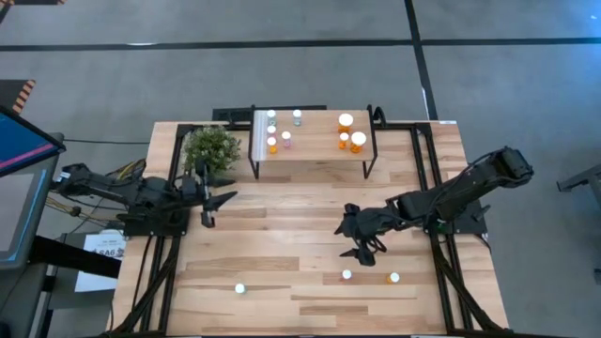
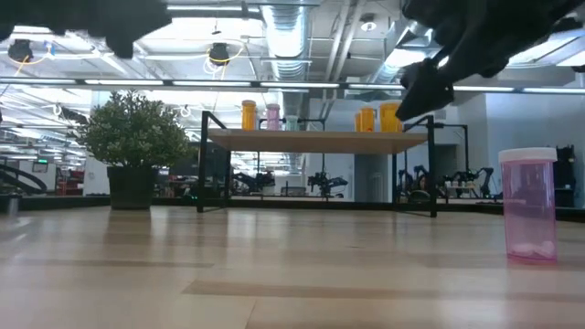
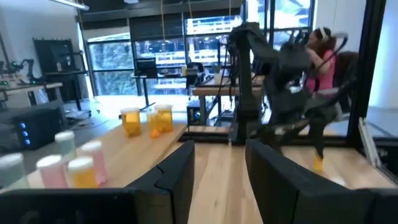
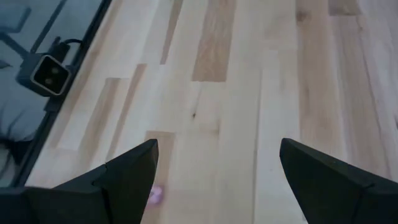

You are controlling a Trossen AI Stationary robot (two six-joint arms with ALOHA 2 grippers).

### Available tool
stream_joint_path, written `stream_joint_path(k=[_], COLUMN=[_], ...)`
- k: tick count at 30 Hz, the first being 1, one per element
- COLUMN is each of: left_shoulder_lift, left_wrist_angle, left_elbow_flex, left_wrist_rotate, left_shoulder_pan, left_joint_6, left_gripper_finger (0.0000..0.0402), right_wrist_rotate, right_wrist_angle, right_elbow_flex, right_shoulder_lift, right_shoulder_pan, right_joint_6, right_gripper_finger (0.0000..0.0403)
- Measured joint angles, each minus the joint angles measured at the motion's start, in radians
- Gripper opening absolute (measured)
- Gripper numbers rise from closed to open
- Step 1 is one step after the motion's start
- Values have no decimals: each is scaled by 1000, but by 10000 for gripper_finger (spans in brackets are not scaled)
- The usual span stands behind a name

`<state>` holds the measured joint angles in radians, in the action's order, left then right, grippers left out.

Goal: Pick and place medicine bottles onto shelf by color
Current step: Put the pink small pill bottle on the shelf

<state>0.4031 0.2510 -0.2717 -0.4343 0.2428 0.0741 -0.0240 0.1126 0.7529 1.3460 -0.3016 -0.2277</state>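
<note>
The shelf [image 1: 310,150] stands at the table's far side. It carries small green, pink and orange bottles [image 1: 279,139] at its left end and orange bottles [image 1: 352,133] at its right end. Three bottles stand upright on the table near its front edge: a pale one [image 1: 240,288], a pink one [image 1: 346,275] [image 2: 530,206] and an orange one [image 1: 393,278]. My right gripper [image 1: 360,242] [image 4: 217,149] is open, hovering above the table just beyond the pink bottle [image 4: 155,195]. My left gripper [image 1: 214,205] [image 3: 219,155] is open, beside the plant, facing the right arm.
A potted plant [image 1: 212,147] [image 2: 132,146] stands left of the shelf, close to my left gripper. A small camera [image 4: 46,73] sits at the table's edge. Bare wood lies between the shelf and the front bottles. A person in pink [image 3: 323,59] sits beyond the table.
</note>
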Motion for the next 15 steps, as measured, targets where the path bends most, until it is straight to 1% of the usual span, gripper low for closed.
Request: stream_joint_path(k=[4, 8, 11, 15], left_shoulder_lift=[-99, -186, -243, -292], left_wrist_angle=[-5, -31, -61, -61], left_elbow_flex=[79, 133, 152, 185], left_wrist_rotate=[0, -20, -49, -55], left_shoulder_pan=[0, 0, 0, 0], left_joint_6=[40, 62, 41, 5], left_gripper_finger=[132, 132, 132, 132], right_wrist_rotate=[0, 1, 25, 75], right_wrist_angle=[17, 17, 17, 17], right_elbow_flex=[12, 12, 12, 12], right_shoulder_lift=[0, 0, 0, 0], right_shoulder_pan=[-43, -91, -126, -164], right_joint_6=[-5, -9, -9, -8], right_gripper_finger=[357, 357, 357, 357])
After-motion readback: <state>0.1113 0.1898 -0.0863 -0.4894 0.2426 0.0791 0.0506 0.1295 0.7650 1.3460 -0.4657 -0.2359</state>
